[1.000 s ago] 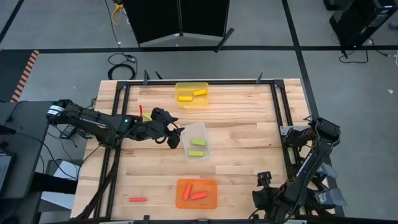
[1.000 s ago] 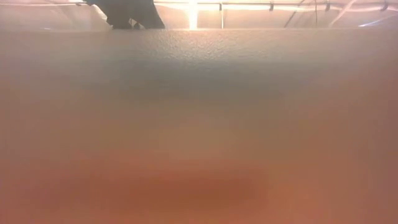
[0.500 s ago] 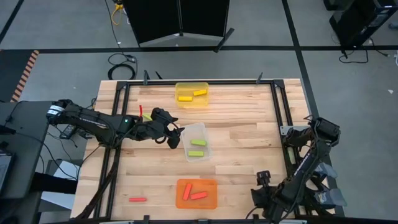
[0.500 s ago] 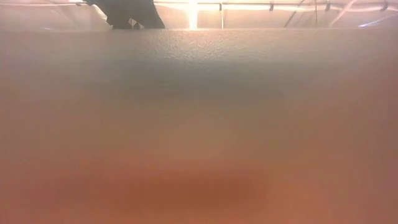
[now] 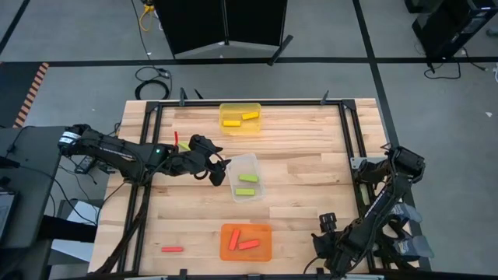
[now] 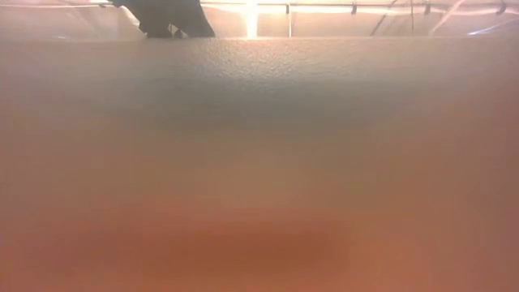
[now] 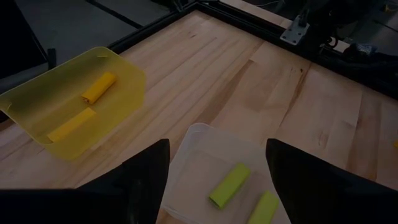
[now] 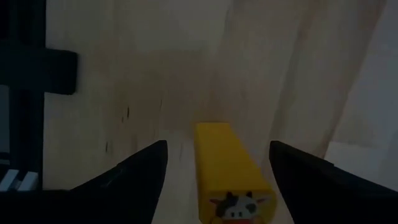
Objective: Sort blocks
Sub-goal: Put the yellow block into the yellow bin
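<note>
My left gripper (image 5: 222, 169) (image 7: 217, 155) is open at the left side of the clear tray (image 5: 245, 177) (image 7: 205, 149), which holds two lime green blocks (image 7: 230, 185). Two yellow blocks (image 5: 240, 119) lie in the yellow tray (image 7: 74, 99). Two red blocks (image 5: 243, 241) lie in the orange tray (image 5: 264, 253). One red block (image 5: 172, 250) lies on the table near the left corner, and another (image 5: 177, 140) lies beside the left arm. My right gripper (image 5: 326, 227) (image 8: 217, 146) is open near the table's near right edge. Its fingers stand on either side of a yellow block (image 8: 230, 165) with a cow sticker, which stands upright on the table.
A black metal frame (image 5: 346, 132) runs around the wooden table top. In the low view an orange blur fills almost the whole picture, with a dark arm (image 6: 170, 16) at the top. Bare wood lies between the clear tray and the right rail.
My right arm has crept slightly toward the table's left along the near edge. The left arm and all blocks and trays have kept still.
</note>
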Controlling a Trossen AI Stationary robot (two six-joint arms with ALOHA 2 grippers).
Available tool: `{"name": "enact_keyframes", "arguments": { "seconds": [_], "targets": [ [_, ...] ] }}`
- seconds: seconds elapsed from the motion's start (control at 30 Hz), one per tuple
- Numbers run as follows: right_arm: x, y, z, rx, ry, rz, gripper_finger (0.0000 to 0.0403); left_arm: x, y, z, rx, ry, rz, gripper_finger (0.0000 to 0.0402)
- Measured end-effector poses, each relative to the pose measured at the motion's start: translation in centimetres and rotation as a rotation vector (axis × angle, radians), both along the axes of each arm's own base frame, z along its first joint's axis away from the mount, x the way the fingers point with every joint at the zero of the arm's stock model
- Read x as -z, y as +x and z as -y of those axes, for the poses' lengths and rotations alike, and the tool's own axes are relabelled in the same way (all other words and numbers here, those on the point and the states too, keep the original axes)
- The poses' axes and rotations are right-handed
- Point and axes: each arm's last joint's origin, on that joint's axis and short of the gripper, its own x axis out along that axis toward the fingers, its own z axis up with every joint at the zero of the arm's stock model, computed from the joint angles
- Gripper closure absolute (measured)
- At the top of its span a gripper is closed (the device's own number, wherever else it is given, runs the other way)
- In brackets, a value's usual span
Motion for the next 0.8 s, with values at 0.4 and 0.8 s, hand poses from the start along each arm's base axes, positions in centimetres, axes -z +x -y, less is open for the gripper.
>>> {"name": "enact_keyframes", "arguments": {
  "seconds": [0.4, 0.8],
  "targets": [
    [0.11, 0.11, 0.0, -0.008, 0.01, 0.006, 0.0146, 0.0, 0.0, 0.0, 0.004, 0.006, -0.004, 0.0129],
    [0.39, 0.1, 0.1, -0.007, 0.012, 0.009, 0.0221, 0.01, 0.0, 0.0, 0.004, 0.006, -0.004, 0.0129]
  ]
}}
